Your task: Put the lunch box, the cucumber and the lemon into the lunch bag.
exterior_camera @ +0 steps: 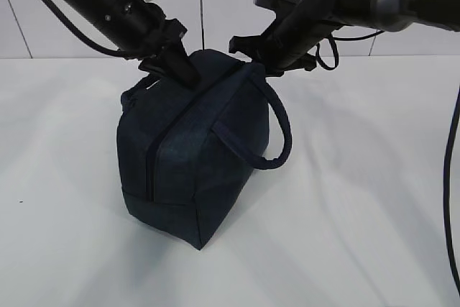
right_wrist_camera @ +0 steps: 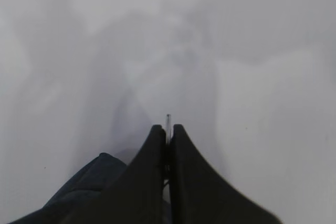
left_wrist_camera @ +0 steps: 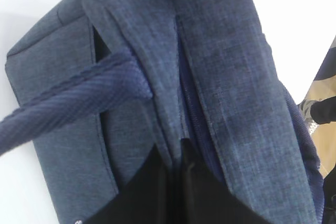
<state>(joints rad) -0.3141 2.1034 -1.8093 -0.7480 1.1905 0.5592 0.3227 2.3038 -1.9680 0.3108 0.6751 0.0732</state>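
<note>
I have the lunch bag [exterior_camera: 194, 156] standing on the white counter [exterior_camera: 359, 213] in the middle of the exterior view, one corner turned toward the camera, its dark zipper line [exterior_camera: 152, 163] running up the near face; one padded loop handle [exterior_camera: 277, 134] hangs off the right side, curving down and back to the fabric; both arms come in from above and meet at the top of the bag.

Left end effector [exterior_camera: 178, 62] is down at the top ridge of the bag; in the left wrist view its black fingers [left_wrist_camera: 157, 192] sit pressed together along the zipper seam [left_wrist_camera: 189, 103], with the navy fabric bunched up on either side; it looks clamped on the bag's top fabric at the seam (exactly what sits between the pads I cannot make out); the other handle [left_wrist_camera: 68, 103] crosses that view from the left, attached to the bag's side panel.

Right end effector [right_wrist_camera: 168, 145] is at the upper right corner of the bag in the exterior view, next to the handle's root; its wrist camera shows the two fingers closed flat against each other, a thin pale sliver poking up between the tips, a bit of navy fabric [right_wrist_camera: 84, 187] low left, blurred white counter beyond; whether it pinches anything of the bag, I cannot tell.
</note>
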